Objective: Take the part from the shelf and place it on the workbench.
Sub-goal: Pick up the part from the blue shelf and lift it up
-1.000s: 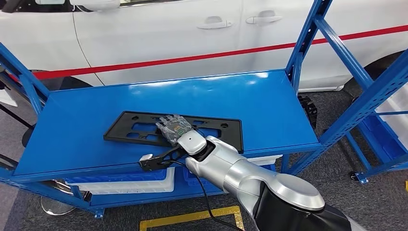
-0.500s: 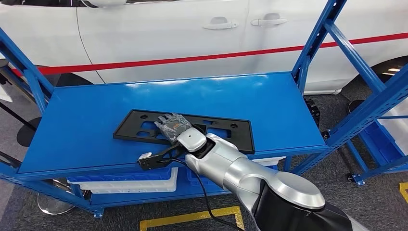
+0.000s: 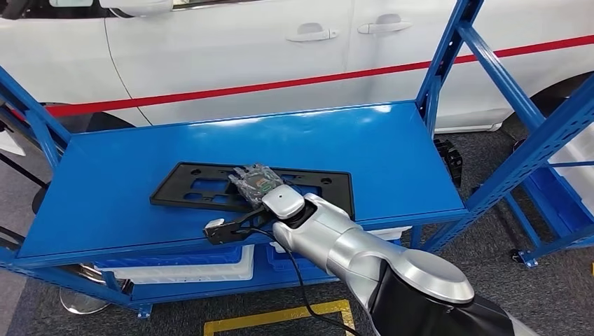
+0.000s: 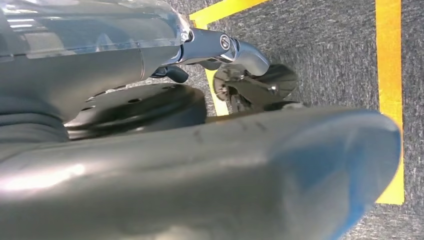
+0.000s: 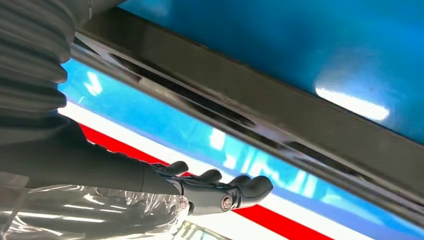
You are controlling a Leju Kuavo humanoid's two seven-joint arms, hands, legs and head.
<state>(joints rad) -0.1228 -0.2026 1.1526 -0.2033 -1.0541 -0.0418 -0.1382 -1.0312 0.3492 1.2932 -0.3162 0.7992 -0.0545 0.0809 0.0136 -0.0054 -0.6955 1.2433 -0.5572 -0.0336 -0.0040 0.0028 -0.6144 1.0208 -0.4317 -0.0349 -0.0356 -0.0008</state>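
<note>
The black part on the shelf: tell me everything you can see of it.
The black part is a long, flat rectangular frame, seemingly matte plastic, with several cut-out openings and small holes. It lies flat, slightly skewed, on the blue shelf, towards its front edge. The right hand hovers above its middle; the fingers don't grip it.

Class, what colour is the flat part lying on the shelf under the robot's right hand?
Black; the part shows best in the head view, lying on the blue shelf.

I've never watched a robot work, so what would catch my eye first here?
A silver arm reaches onto a bright blue shelf, its right hand held just above a flat black frame-shaped part near the front edge. Right behind the shelf stands a white car with a red stripe.
</note>
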